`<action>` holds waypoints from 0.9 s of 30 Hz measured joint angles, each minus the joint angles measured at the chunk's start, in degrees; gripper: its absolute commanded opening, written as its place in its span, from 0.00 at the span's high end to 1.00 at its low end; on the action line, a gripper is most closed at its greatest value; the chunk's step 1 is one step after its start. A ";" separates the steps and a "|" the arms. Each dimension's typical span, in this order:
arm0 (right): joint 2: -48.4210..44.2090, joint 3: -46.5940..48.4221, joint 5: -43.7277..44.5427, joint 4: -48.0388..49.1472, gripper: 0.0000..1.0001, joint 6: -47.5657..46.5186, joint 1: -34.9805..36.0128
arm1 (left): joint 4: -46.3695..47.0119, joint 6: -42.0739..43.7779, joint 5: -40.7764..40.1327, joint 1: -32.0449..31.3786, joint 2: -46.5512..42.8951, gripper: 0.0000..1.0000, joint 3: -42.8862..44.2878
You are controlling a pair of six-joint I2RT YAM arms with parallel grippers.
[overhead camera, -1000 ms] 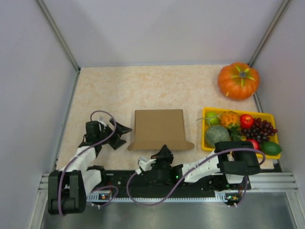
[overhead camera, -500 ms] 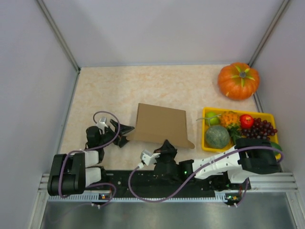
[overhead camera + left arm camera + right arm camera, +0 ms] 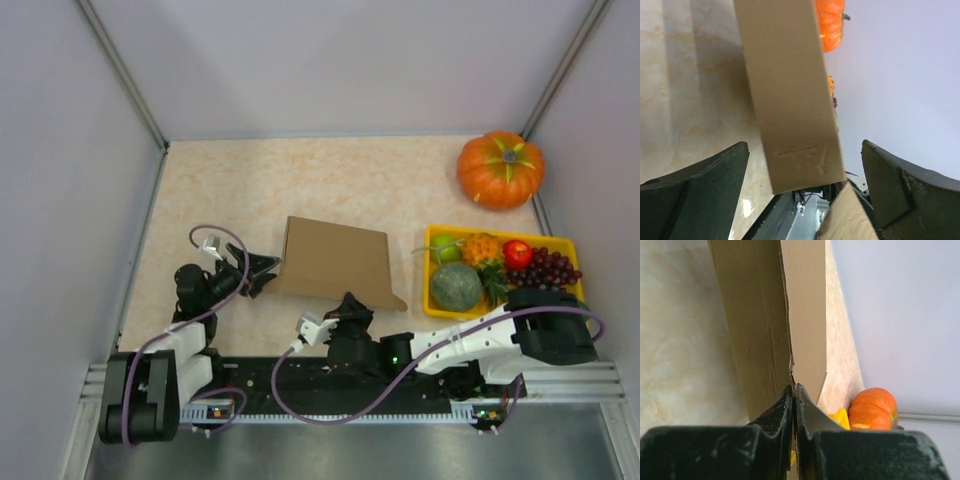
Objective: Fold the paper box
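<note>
While the right hand point(image 3: 794, 390) clamps the near edge of the paper box point(image 3: 335, 262), the left hand point(image 3: 264, 273) stands wide open.
The formed brown box lies skewed on the bench point(image 3: 230, 190), its left edge between the left hand's spread fingers point(image 3: 710, 180), touching neither; a yellow fruit tray point(image 3: 430, 300) sits just right.

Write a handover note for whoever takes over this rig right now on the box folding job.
Left tool: open, jaws on either side of the left edge of the plain brown formed cardboard box, no contact visible.
Right tool: shut on the box's near edge.
Box: mid beige marbled tabletop, left of the yellow plastic fruit tray, apart from it.
Done: box gripped; two layers show at the right tool, so it looks partly folded.
Left: close the left tool, raise the flaps, close the box.
</note>
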 measured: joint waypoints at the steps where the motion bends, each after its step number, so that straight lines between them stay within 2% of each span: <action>1: -0.39 -0.02 -0.04 0.02 1.00 0.07 0.00 | -2.19 1.11 0.15 -0.07 -0.11 0.02 0.39; 5: -1.79 -0.37 -0.22 0.11 1.00 0.24 -0.13 | -12.61 6.47 -0.44 -0.11 -2.03 0.02 2.03; 7: -2.40 -0.70 -0.46 0.04 1.00 0.24 -0.28 | -13.35 7.02 -0.52 -0.66 -2.71 0.02 2.03; 13: -2.82 -1.03 -0.94 0.00 1.00 0.22 -0.37 | -4.74 3.91 0.17 -7.69 3.28 0.02 3.19; 15: -2.86 -1.03 -1.05 0.00 1.00 0.24 -0.37 | -1.44 2.47 0.24 -9.97 5.73 0.07 3.78; 17: -3.02 -1.03 -1.09 0.00 1.00 0.33 -0.37 | 1.33 1.16 0.22 -11.23 7.48 0.18 3.87; 18: -3.13 -1.03 -1.11 -0.09 0.94 0.44 -0.37 | 2.40 0.22 0.17 -11.50 8.17 0.22 3.87; 19: -3.30 -1.03 -1.25 -0.42 0.75 0.66 -0.37 | 2.97 -0.39 0.04 -11.58 8.46 0.32 3.85; 21: -3.78 -0.94 -2.49 -1.88 0.51 2.40 -0.39 | 3.61 -1.73 -0.20 -11.58 8.28 0.45 3.78; 22: -4.11 -0.81 -3.50 -3.34 0.37 3.50 -0.39 | 3.48 -2.54 -0.15 -11.61 7.96 0.56 3.76; 23: -4.57 -0.55 -5.25 -5.44 0.26 5.11 -0.57 | 3.04 -2.95 -0.35 -11.61 7.48 0.60 3.74; 24: -5.14 -0.04 -7.48 -8.07 0.12 6.91 -0.90 | 1.46 -3.21 -0.48 -11.58 6.32 0.62 3.74; 27: -7.43 2.29 -14.88 -15.37 0.02 11.63 -3.13 | -5.84 -3.69 -0.98 -11.39 1.05 0.57 3.76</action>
